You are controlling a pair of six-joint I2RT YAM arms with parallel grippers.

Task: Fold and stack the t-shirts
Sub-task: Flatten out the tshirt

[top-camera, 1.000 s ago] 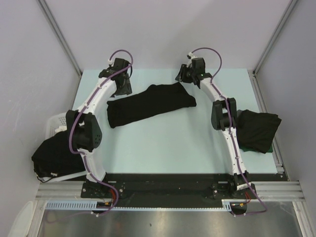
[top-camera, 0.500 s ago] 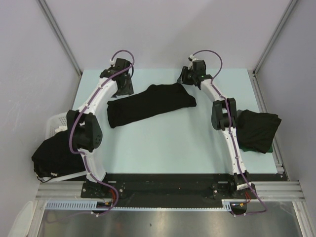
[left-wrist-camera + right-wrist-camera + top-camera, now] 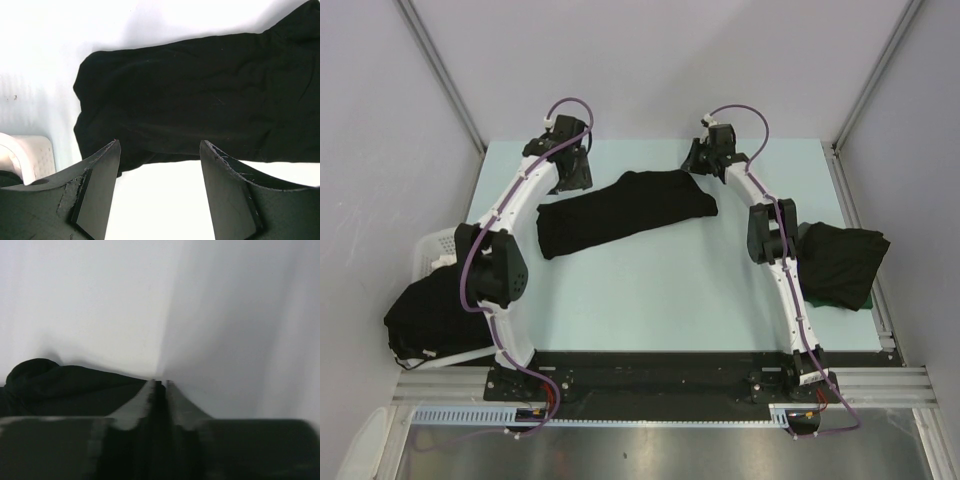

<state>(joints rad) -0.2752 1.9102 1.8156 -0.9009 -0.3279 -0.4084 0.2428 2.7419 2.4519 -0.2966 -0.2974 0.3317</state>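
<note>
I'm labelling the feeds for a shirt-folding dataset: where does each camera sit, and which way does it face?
Top external: above and behind the bases, looking down on the table; the left arm and right arm show whole.
Left wrist: on the left arm, looking past its open left claw at the middle t-shirt and a white basket.
Right wrist: on the right arm, looking past the right claw, fingers nearly together, at that shirt's end and a pale wall.
Shared: all three show the middle t-shirt.
</note>
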